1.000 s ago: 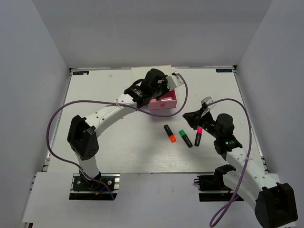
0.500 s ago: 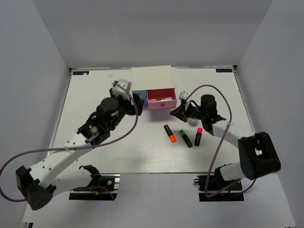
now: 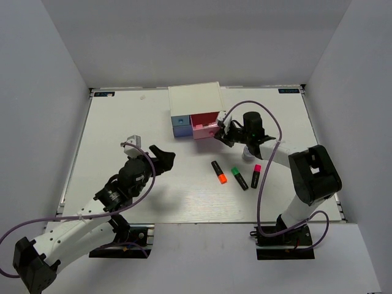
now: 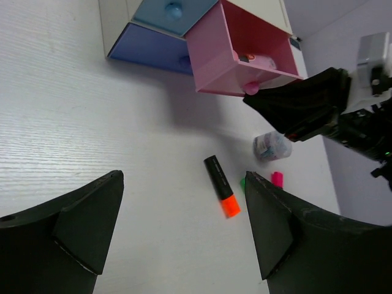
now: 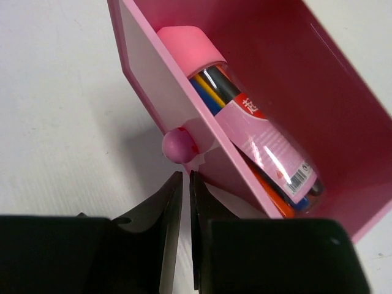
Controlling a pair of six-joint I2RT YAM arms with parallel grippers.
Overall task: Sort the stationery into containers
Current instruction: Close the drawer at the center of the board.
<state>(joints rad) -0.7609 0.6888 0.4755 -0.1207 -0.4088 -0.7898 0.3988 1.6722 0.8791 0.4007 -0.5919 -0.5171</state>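
The pink drawer (image 5: 318,92) of the white chest (image 3: 195,97) stands pulled out. The pink translucent tube (image 5: 257,131) lies inside it. My right gripper (image 5: 185,177) is shut and holds nothing, its tips just below the drawer's pink knob (image 5: 178,147). In the top view the right gripper (image 3: 217,130) sits at the pink drawer's (image 3: 204,127) front. My left gripper (image 4: 184,226) is open wide and empty over bare table, near-left of the orange marker (image 4: 222,185). The orange (image 3: 219,172), green (image 3: 239,178) and pink (image 3: 256,176) markers lie on the table. The whitish conical piece (image 4: 271,146) stands beside the right gripper.
A blue drawer (image 3: 180,124) sits left of the pink one, slightly out in the left wrist view (image 4: 150,46). The right arm (image 3: 269,153) reaches across above the markers. The left arm (image 3: 92,208) lies along the near left. Grey walls close in the table.
My left arm has pulled back from the chest to the near left, and its gripper has opened. My right gripper has moved left up to the pink drawer's knob.
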